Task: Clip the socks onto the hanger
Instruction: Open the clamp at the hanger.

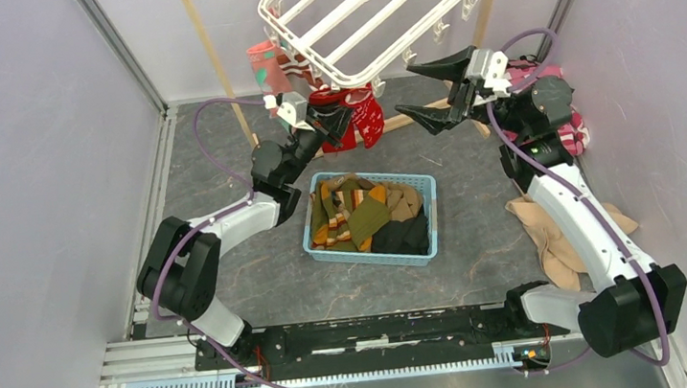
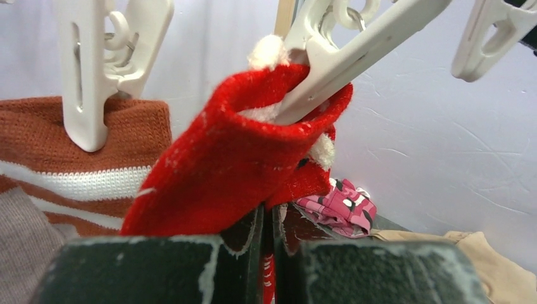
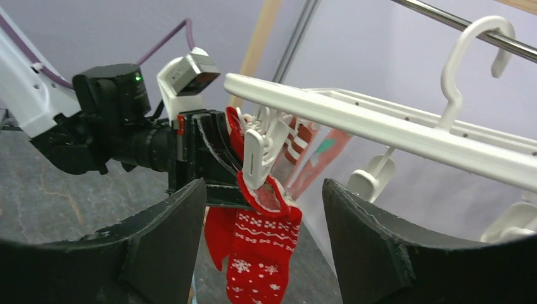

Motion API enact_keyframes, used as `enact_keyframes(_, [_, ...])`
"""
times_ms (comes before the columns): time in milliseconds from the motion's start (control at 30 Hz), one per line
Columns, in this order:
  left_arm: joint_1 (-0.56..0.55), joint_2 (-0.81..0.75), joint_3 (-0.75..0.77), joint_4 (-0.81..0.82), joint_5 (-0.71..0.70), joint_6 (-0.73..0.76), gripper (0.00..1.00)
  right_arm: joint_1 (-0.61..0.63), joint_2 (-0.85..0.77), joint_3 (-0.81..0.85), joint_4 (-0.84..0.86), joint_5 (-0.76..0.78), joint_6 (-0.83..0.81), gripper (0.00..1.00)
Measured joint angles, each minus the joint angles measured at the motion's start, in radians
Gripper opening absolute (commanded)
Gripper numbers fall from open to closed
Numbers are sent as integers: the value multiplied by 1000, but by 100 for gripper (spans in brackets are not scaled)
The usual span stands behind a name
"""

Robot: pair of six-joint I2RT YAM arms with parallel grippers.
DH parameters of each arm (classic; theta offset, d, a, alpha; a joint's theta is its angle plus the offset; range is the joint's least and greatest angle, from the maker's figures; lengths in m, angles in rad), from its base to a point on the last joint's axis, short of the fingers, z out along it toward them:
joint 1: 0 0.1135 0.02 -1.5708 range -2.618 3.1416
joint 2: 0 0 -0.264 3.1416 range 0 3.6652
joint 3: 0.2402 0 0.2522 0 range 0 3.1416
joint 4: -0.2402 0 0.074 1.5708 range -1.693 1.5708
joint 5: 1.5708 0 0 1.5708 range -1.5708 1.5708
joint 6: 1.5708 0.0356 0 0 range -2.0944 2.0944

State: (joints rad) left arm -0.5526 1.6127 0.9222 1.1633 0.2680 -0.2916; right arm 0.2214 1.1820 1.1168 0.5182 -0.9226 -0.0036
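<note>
The hanger is seen at twelve o'clock above the bench. A red sock is hung under its seven o'clock corner, with a white clip set on the cuff. The sock is pinched by the closed left jaws from nine o'clock. The right jaws are held wide and empty at the sock's three o'clock. Other socks are piled in a blue basket.

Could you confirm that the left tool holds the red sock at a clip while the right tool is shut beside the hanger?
Not quite: the right tool is open wide, as the right wrist view shows. The left tool does hold the red sock at a clip.
</note>
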Motion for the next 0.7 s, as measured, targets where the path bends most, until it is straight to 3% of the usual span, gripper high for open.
enact_keyframes(233, [3,0,-6,5,5,-21,2,30,15,9,58,-29,70,71])
enact_keyframes(700, [8,-5,-19,16,25,-30,2,134,88,65,2,85,25,72])
